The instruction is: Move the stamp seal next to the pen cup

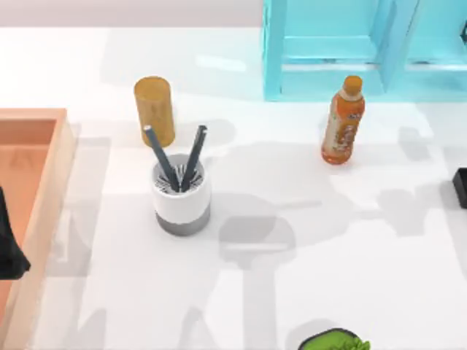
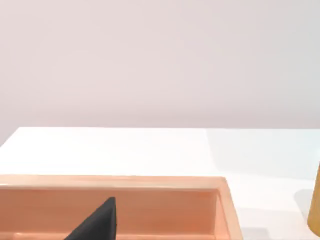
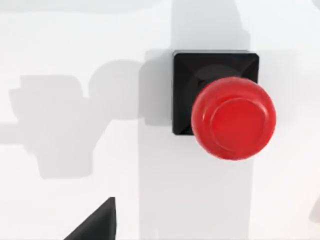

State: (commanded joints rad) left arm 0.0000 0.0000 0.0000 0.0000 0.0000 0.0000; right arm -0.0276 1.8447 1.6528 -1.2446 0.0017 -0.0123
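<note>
From above, the pen cup (image 1: 182, 197) stands upright on the white table (image 1: 328, 248), left of the middle, with two dark pens (image 1: 179, 159) leaning out of it. Just behind it stands a plain yellow cylinder (image 1: 155, 109), close to the cup but apart from it. An orange drink bottle (image 1: 343, 122) stands upright toward the right, in front of a pale blue rack (image 1: 328, 47) at the far edge. A shallow orange tray (image 1: 51, 189) lies along the left side, and a dark piece of my left arm (image 1: 9, 244) sits over it. A black block (image 1: 460, 186) shows at the right edge. Something green (image 1: 336, 341) peeks in at the near edge.

From the left wrist, the tray (image 2: 150, 182) lies below the camera, the yellow cylinder (image 2: 315, 205) off to its right. One dark finger (image 2: 97, 222) shows over the tray; whether this hand is released or clenched, I cannot tell.

From the right wrist, the stamp seal (image 3: 225, 107) stands upright on the bare table (image 3: 75, 190) straight under the camera, its red knob above the black square base. One dark finger (image 3: 97, 222) shows near it, not touching; this hand's grip I cannot tell either.
</note>
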